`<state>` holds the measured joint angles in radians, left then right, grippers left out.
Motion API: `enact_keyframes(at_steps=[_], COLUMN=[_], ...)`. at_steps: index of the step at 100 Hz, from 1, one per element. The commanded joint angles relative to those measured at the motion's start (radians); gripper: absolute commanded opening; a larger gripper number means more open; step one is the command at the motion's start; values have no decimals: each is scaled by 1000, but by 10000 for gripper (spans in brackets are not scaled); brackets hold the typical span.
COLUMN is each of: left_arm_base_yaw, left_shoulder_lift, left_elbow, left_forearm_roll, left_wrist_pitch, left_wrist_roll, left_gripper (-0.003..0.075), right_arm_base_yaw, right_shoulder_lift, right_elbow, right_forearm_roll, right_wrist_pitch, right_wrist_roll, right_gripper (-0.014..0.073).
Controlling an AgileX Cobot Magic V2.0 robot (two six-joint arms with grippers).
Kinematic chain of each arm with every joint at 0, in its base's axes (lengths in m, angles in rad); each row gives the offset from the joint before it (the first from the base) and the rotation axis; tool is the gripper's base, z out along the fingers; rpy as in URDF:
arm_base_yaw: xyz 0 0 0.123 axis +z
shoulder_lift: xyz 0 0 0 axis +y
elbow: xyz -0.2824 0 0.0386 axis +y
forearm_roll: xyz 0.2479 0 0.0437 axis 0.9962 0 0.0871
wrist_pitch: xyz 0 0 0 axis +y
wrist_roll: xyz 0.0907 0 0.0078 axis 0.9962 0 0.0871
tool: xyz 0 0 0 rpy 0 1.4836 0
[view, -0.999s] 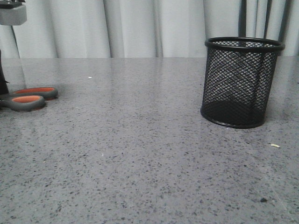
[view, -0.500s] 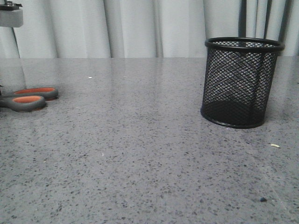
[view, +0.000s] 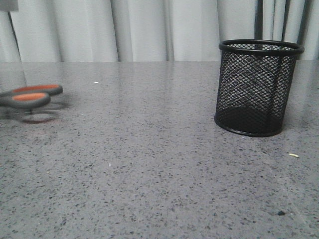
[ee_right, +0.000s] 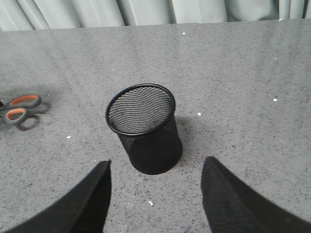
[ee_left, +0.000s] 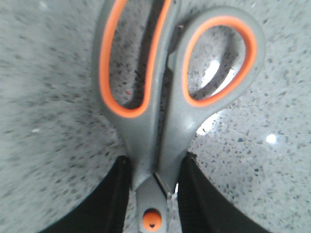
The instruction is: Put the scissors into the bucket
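1. Your left claw [ee_left: 154,194] is pinching the scissors [ee_left: 165,97]: its two black fingers [ee_left: 109,204] press against either side of the grey shank, just above the orange pivot dot [ee_left: 152,221], with the handle loops pointing away from the wrist.
2. From the front you see only the handle loops of the scissors [view: 31,95] at the far left edge. They hang clear of the desk [view: 149,174], with a blurred shadow on the surface below them; the blades and the left claw itself fall outside that view.
3. Your right claw [ee_right: 155,194] is spread wide, its two dark fingers [ee_right: 87,199] well apart and touching nothing. It hovers above the desk, angled down, with the bucket in view beyond the gap between the fingers.
4. The bucket [ee_right: 144,128] stands upright on the desk, its mouth open upward. In the front view the bucket [view: 255,87] is on the right side, well apart from the scissors on the left.
5. In the right wrist view the scissors [ee_right: 18,110] show small, off to one side of the bucket, loops towards the bucket.
6. Farthest back, pale curtains [view: 149,30] close off the rear of the desk.
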<state>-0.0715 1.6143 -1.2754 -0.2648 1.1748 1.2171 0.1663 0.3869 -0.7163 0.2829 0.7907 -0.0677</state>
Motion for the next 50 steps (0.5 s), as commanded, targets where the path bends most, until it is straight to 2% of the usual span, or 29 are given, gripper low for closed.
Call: enact_keyframes(at_steps=[1,20,26,36,41,50], left_arm_base_yaw=[-2,-2,-14,-52,-79,-135], left_shoulder_lift=[-75,-157,-199,-266,-298,-352], left_elbow=[-25,-25,-25,-25,-25,-25], left_forearm_roll=[-36,-121,-150,-154,-154,-156], left_wrist_pitch=[-11,-57,-87,-120,-130,-145], left_wrist_roll=[-5,-5,-5,-3,-3,-3], left_gripper=[36,36,36,36,36,36], right_arm_base_yaw=[1,3,11,24,26,26], right_shoulder_lift=[16,16,16,30,43,80], right_elbow=[-37,-37,-37,-37,-37,-37], right_forearm_roll=[31,102,212,470,601,746], right_wrist_pitch=[-73,-66,-52,-36,-36,-43], right_wrist_roll=[-11,-42,-147,-348,-401,-472], right_gripper=[373,367,353,349,362,426])
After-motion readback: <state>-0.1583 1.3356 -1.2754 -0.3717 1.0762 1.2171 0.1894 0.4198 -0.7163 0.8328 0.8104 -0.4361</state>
